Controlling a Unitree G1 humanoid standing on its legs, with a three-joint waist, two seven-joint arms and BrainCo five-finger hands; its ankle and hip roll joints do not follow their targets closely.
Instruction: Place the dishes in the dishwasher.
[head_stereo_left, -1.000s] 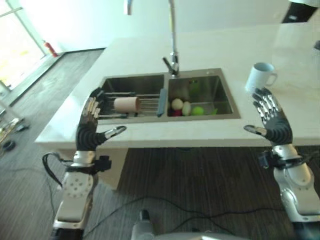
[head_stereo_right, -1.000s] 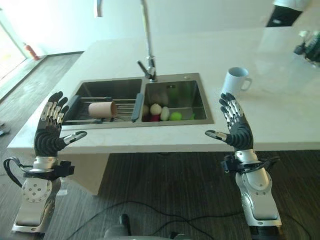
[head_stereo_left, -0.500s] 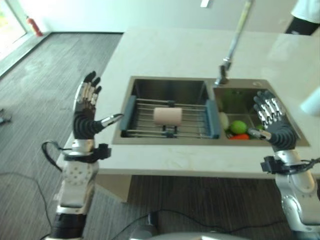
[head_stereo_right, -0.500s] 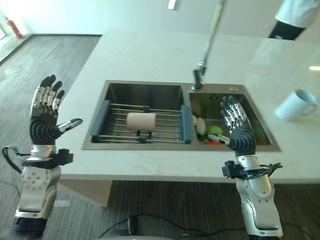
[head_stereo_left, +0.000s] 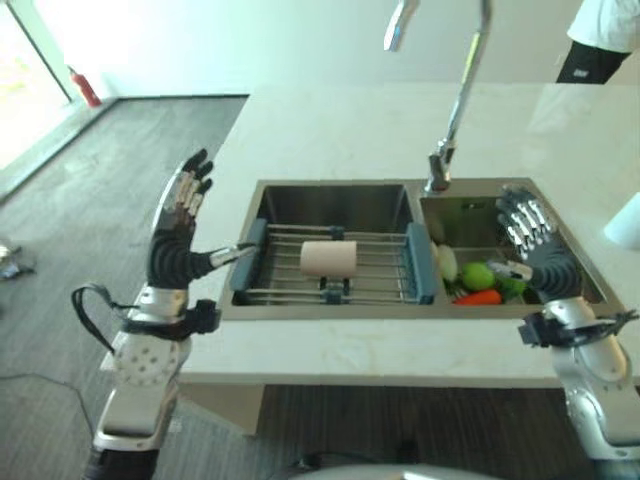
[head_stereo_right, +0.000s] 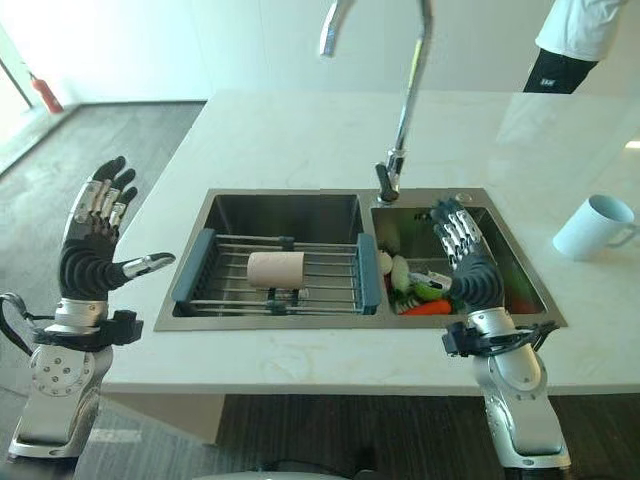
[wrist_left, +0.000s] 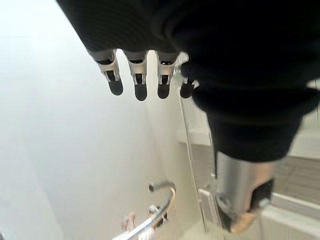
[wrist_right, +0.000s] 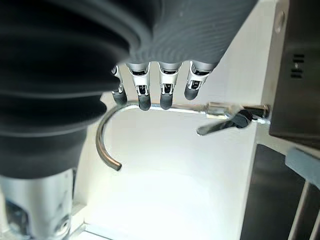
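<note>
Bright daylight is admitted from the window (head_stereo_left: 20, 90) at the far left, where the floor (head_stereo_left: 150, 140) is washed out. Glare is spread over the pale countertop (head_stereo_right: 300, 130). The sink basins (head_stereo_right: 290, 215) are left in shade. In both wrist views the backgrounds are overexposed and the near covers blurred.

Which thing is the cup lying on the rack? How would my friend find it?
Find the steel sink with two bowls in the white counter. Over the left bowl sits a wire rack with blue-grey ends. The cup lies on its side in the rack's middle: pale pinkish-tan, no handle, unlike the white mug standing on the counter at the right.
</note>
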